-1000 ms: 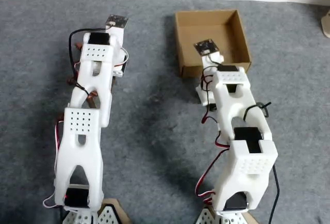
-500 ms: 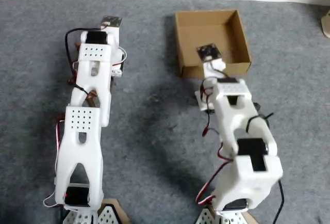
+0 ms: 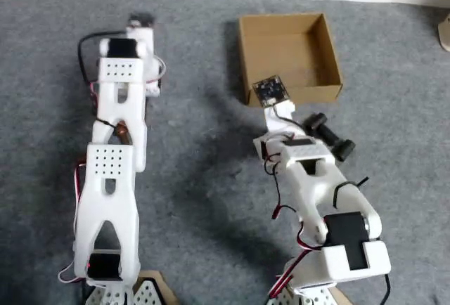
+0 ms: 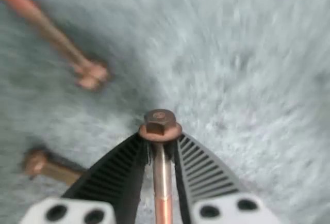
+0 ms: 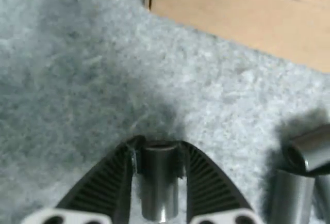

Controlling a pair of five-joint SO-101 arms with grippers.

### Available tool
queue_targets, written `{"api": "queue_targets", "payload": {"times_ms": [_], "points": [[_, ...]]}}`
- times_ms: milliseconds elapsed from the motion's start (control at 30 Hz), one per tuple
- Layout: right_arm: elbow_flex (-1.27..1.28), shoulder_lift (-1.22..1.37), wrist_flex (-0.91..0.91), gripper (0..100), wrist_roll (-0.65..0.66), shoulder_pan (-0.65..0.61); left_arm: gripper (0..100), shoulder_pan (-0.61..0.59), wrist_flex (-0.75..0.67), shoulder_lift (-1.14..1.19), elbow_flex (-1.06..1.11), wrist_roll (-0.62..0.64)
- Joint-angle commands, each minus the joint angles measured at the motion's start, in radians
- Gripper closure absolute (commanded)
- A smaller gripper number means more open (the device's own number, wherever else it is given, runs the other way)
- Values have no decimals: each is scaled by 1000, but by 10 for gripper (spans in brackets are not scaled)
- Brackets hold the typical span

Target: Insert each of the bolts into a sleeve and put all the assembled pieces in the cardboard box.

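1. Two loose copper bolts (image 4: 87,72) lie on the grey carpet (image 4: 247,79) near the left gripper (image 4: 161,144), whose fingers clamp a third bolt (image 4: 160,126) by its shank.
2. The right gripper (image 5: 157,152) is closed around a dark sleeve (image 5: 159,177), near the cardboard box (image 5: 242,12); spare sleeves (image 5: 294,188) lie just beside it.

The bolt (image 4: 160,131) is gleaming like polished, copper-toned metal, smooth along its shank, and the loose bolts (image 4: 90,74) are showing the same warm metal. The left gripper (image 4: 160,144) pinching it is looking like matt black plastic, ribbed inside, and so is the right gripper (image 5: 159,149). The sleeve (image 5: 159,177) it is clamping is shining dully, smooth dark grey metal, like the spare sleeves (image 5: 291,195). The box (image 5: 232,7) is looking like matt brown cardboard, the carpet (image 5: 62,53) like fuzzy grey cloth, and the arms (image 3: 112,178) like smooth white plastic.
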Motion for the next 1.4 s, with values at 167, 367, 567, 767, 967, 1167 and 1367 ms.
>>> {"api": "queue_targets", "payload": {"times_ms": [167, 367, 567, 767, 967, 1167, 1367], "points": [[10, -44, -145, 994, -14, -48, 993, 94, -2, -28, -140, 226], [56, -42, -249, 994, -14, -122, 994, 206, -66, -27, -157, 227], [96, -42, -389, 994, -12, -124, 995, 171, -61, -61, -156, 233], [206, -44, -653, 994, -8, -124, 995, 153, 23, -170, -154, 296], [338, -41, -964, 994, 167, -124, 995, 140, 25, -177, -154, 298], [386, -39, -1046, 994, 189, -124, 995, 159, 31, -182, -154, 301], [381, 70, -1078, 994, 195, -125, 995, 160, 32, -185, -154, 345]]}}
